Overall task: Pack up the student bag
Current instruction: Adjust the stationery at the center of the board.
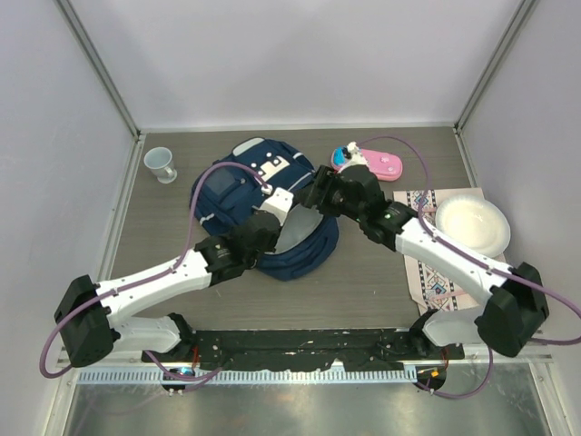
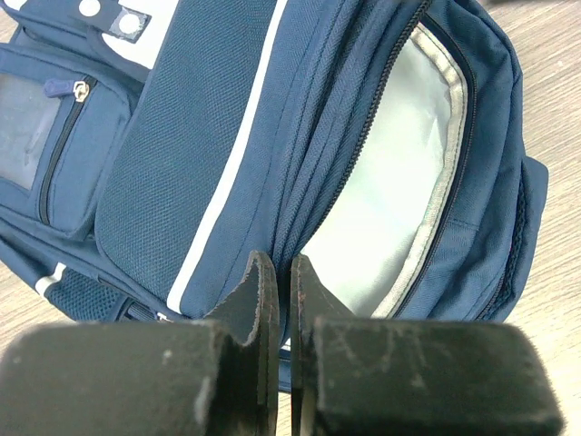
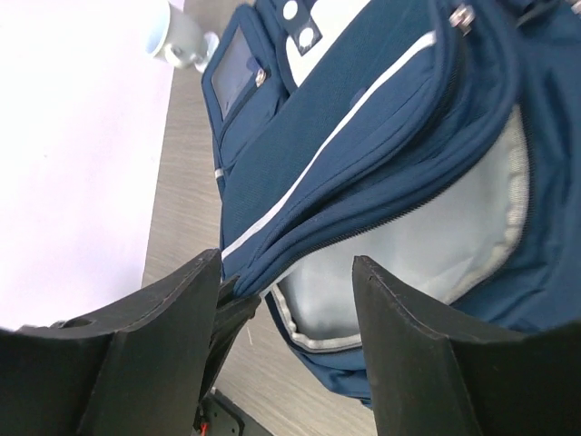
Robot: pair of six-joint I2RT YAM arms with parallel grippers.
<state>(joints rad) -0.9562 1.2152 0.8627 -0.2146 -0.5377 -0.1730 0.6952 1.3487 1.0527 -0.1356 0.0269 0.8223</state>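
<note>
The student bag [image 1: 231,186] is a navy backpack with white stripes, lying in the middle of the table with its main compartment unzipped and pale grey lining [image 1: 296,236] showing. My left gripper [image 1: 283,211] is shut on the edge of the bag's upper flap; in the left wrist view its fingers [image 2: 283,272] pinch the navy fabric [image 2: 182,163] beside the lining [image 2: 399,182]. My right gripper [image 1: 311,202] is open and empty just above the opening. In the right wrist view it [image 3: 286,272] straddles the flap edge and lining [image 3: 427,236], touching nothing.
A white cup [image 1: 161,164] stands at the far left and also shows in the right wrist view [image 3: 182,36]. A pink and blue case [image 1: 372,163] lies behind the bag on the right. A white bowl [image 1: 472,225] sits on a patterned cloth [image 1: 427,272] at the right.
</note>
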